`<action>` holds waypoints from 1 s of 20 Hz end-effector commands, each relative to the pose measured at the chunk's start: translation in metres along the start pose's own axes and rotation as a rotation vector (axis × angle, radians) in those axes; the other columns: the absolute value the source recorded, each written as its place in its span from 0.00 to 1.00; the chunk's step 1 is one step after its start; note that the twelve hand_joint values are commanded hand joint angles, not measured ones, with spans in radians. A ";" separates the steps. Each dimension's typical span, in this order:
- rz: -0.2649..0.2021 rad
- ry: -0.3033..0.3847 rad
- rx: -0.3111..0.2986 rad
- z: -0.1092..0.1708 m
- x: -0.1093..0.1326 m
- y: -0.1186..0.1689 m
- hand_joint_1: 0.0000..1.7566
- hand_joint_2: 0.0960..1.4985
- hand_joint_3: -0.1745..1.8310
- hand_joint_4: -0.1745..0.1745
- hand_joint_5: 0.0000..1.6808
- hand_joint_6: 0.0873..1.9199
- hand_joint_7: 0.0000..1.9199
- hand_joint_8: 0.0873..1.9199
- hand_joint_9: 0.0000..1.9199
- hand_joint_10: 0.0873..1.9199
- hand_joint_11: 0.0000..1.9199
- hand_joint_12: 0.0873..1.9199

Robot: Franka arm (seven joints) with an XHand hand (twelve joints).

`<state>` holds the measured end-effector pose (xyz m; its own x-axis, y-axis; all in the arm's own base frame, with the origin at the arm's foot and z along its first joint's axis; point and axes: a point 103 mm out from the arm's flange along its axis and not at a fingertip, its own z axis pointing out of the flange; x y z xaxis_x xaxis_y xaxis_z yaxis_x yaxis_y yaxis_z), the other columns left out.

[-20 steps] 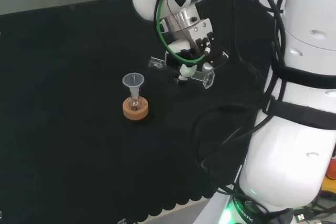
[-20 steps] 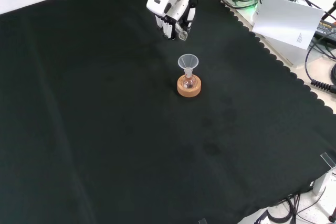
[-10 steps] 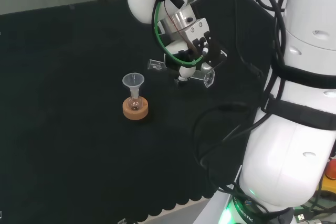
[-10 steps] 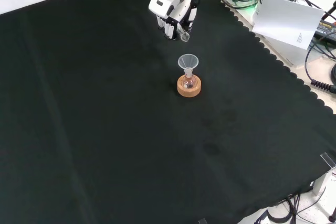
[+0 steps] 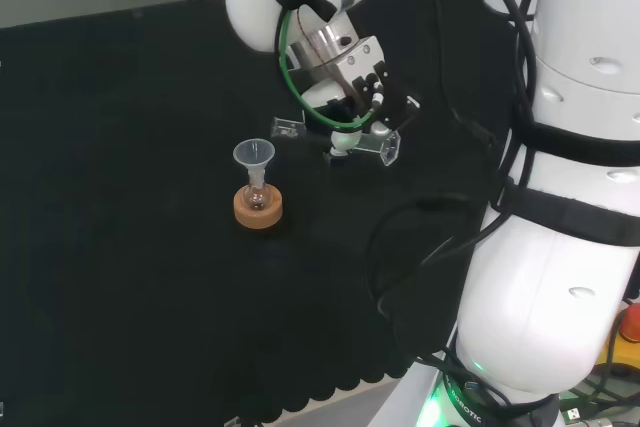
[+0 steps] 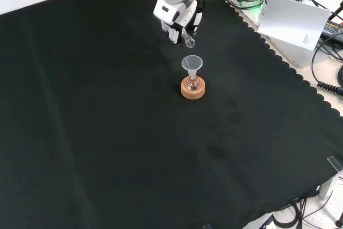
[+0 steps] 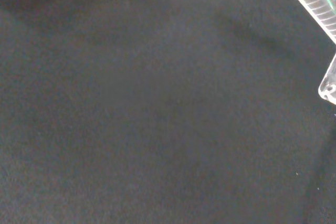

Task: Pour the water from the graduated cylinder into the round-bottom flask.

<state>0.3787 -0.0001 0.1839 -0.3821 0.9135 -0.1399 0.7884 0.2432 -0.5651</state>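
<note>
Clear plastic graduated cylinder [image 5: 335, 138] lies near horizontal in the air, mouth end toward the clear funnel [image 5: 254, 155] in the small round-bottom glass flask [image 5: 257, 197] on its cork ring stand [image 5: 259, 210]. Black and white hand [image 5: 352, 107] has its fingers curled round the cylinder, above the black-clothed table [image 6: 107, 132].

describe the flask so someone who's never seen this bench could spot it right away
In the front view, look near the middle of the black cloth, just below the hand. A round cork ring lies there, and the small clear round-bottom flask sits in it. It is the one piece with a clear funnel in its neck.
</note>
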 end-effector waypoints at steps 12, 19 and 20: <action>0.070 -0.103 0.023 -0.008 0.015 0.011 0.72 0.73 0.09 0.00 0.58 0.50 0.52 0.50 0.71 0.02 0.60 0.41; 0.096 -0.140 0.027 -0.010 0.017 0.011 0.72 0.73 0.09 0.00 0.58 0.50 0.52 0.50 0.71 0.02 0.60 0.41; 0.100 -0.147 0.029 -0.010 0.016 0.010 0.72 0.73 0.09 0.00 0.58 0.50 0.52 0.50 0.71 0.02 0.60 0.41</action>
<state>0.3851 0.0227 0.1828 -0.3722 0.8836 -0.2842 0.8097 0.1594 -0.5647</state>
